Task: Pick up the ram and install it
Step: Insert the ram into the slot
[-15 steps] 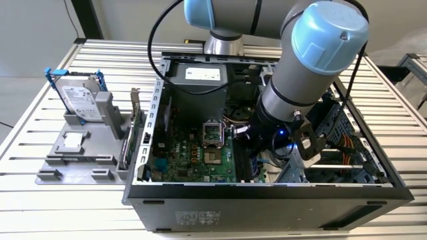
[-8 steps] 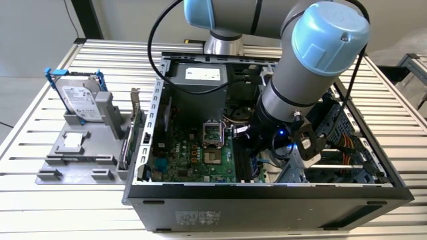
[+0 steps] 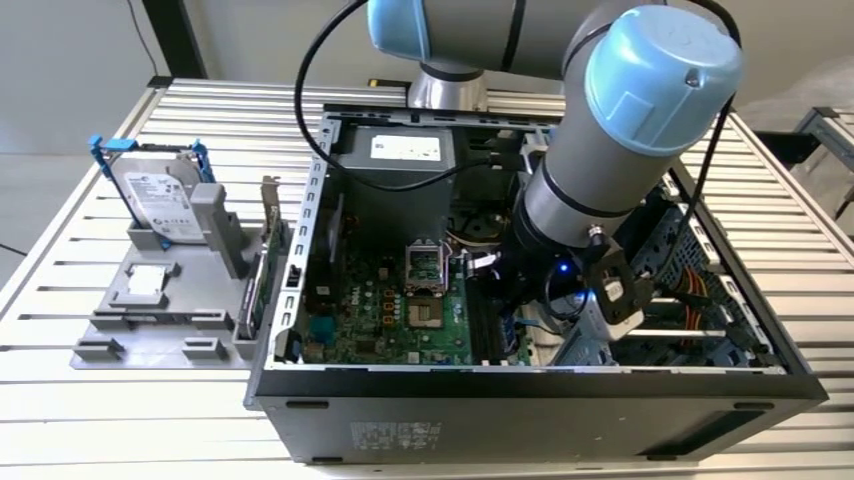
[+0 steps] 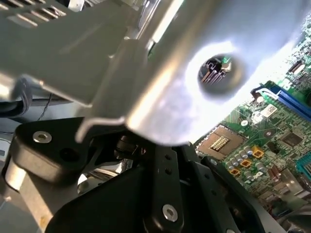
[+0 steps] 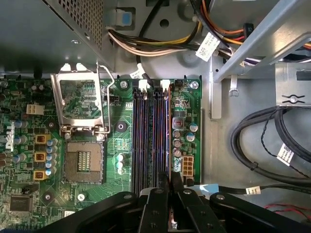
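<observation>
Jaws clamped on the ram, set edge-on in a motherboard memory slot.

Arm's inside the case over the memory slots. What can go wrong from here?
1. The gripper hangs over the memory slots; slight misalignment would probably jam on a slot wall.
2. Capacitors stand right beside the slots; sideways drift may hit them.
3. Black cables and a metal bracket lie close and could snag the wrist.
</observation>
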Robot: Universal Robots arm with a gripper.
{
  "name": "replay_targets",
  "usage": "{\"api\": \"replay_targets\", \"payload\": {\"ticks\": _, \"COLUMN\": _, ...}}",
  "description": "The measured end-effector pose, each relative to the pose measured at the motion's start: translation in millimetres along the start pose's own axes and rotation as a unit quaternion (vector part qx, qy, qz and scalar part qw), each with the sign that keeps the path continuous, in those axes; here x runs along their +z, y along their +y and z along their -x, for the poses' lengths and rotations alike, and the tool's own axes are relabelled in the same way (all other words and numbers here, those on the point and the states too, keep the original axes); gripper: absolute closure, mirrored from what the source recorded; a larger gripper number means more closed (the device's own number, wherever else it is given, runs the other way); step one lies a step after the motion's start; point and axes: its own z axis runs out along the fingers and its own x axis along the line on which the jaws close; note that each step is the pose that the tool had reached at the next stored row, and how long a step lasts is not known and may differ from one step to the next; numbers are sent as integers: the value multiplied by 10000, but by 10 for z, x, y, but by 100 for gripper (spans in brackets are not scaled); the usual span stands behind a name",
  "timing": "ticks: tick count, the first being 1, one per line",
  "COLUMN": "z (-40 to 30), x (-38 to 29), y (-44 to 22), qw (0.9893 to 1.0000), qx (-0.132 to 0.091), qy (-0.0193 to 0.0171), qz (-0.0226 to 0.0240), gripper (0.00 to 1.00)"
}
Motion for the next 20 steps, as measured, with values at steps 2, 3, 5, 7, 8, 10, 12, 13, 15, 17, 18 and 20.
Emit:
{"api": "replay_targets", "payload": {"ticks": 2, "z": 0, "x": -1, "y": -8, "qw": 10000, "qx": -3, "qy": 1, "qz": 54, "gripper": 100}}
{"api": "replay_targets", "payload": {"ticks": 3, "z": 0, "x": -2, "y": -13, "qw": 10000, "qx": -6, "qy": 2, "qz": 90, "gripper": 100}}
{"api": "replay_targets", "payload": {"ticks": 5, "z": 0, "x": -2, "y": -16, "qw": 9999, "qx": -6, "qy": 1, "qz": 106, "gripper": 100}}
{"api": "replay_targets", "payload": {"ticks": 7, "z": 1, "x": -1, "y": -19, "qw": 9999, "qx": -7, "qy": 1, "qz": 107, "gripper": 100}}
{"api": "replay_targets", "payload": {"ticks": 8, "z": 1, "x": -3, "y": -28, "qw": 9999, "qx": -7, "qy": 2, "qz": 106, "gripper": 100}}
{"api": "replay_targets", "payload": {"ticks": 10, "z": 1, "x": -5, "y": -45, "qw": 9999, "qx": -6, "qy": 2, "qz": 105, "gripper": 100}}
{"api": "replay_targets", "payload": {"ticks": 12, "z": -1, "x": -4, "y": -55, "qw": 9999, "qx": -6, "qy": 2, "qz": 105, "gripper": 100}}
{"api": "replay_targets", "payload": {"ticks": 13, "z": -2, "x": -3, "y": -56, "qw": 9999, "qx": -7, "qy": 1, "qz": 106, "gripper": 100}}
{"api": "replay_targets", "payload": {"ticks": 15, "z": -7, "x": 1, "y": -57, "qw": 9999, "qx": -7, "qy": 2, "qz": 106, "gripper": 100}}
{"api": "replay_targets", "payload": {"ticks": 17, "z": -13, "x": 3, "y": -58, "qw": 9999, "qx": -7, "qy": 2, "qz": 105, "gripper": 100}}
{"api": "replay_targets", "payload": {"ticks": 18, "z": -17, "x": 5, "y": -59, "qw": 9999, "qx": -7, "qy": 2, "qz": 106, "gripper": 100}}
{"api": "replay_targets", "payload": {"ticks": 20, "z": -25, "x": 8, "y": -59, "qw": 9999, "qx": -6, "qy": 2, "qz": 106, "gripper": 100}}
